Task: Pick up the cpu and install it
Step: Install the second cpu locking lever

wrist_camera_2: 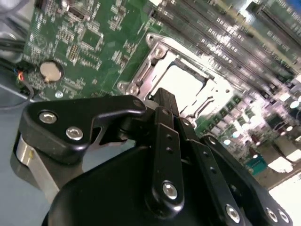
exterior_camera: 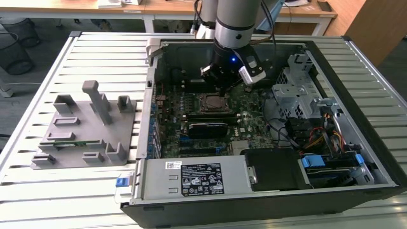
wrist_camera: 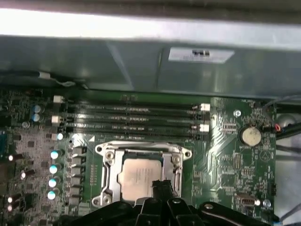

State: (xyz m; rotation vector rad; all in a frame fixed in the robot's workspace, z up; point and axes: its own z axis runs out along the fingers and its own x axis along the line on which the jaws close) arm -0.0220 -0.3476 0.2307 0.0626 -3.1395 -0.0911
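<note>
tool [wrist_camera: 162,184]: fingers pressed together, tip over the cpu's edge, contact unclear | cpu [wrist_camera: 137,176]: lying in the motherboard socket [wrist_camera: 109,165], silvery top up | hidden: tool linkage covers cpu's near edge in both wrist views

We see the slatted white metal desk [exterior_camera: 76,52] under even lighting. Behind it stands a wood-top table w/ white legs [exterior_camera: 159,9]. Wire waste baskets [exterior_camera: 16,45] sit on grey floor [exterior_camera: 45,26] at the exterior view's left; wood panel [exterior_camera: 375,24] at its right.
</note>
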